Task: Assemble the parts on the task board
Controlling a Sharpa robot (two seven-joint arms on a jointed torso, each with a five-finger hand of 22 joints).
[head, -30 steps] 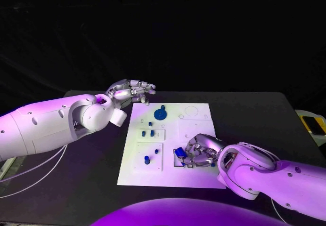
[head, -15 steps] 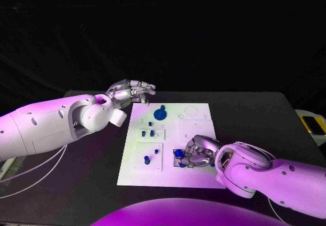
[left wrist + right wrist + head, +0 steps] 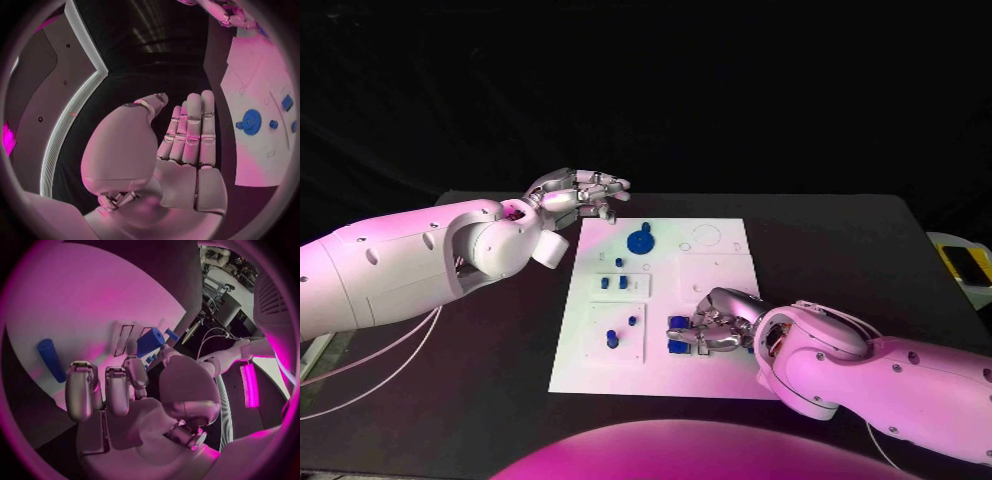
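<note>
Right hand [image 3: 714,326], pinching a blue part [image 3: 150,342], has barely moved over the task board [image 3: 718,262], presumably seating it; left hand [image 3: 577,191] stays empty, fingers extended.

Task board [image 3: 718,385] lay at the middle of the bench [image 3: 848,240]. Round part [image 3: 640,242] sat at the board's far left; behind it, off the far-left corner, the left hand [image 3: 577,192] hung above the bench. Two small parts [image 3: 612,284] stood mid-left, another part [image 3: 612,340] near-left. Right hand [image 3: 717,322] hung over the board's near middle, against a part [image 3: 679,323] on its left.
</note>
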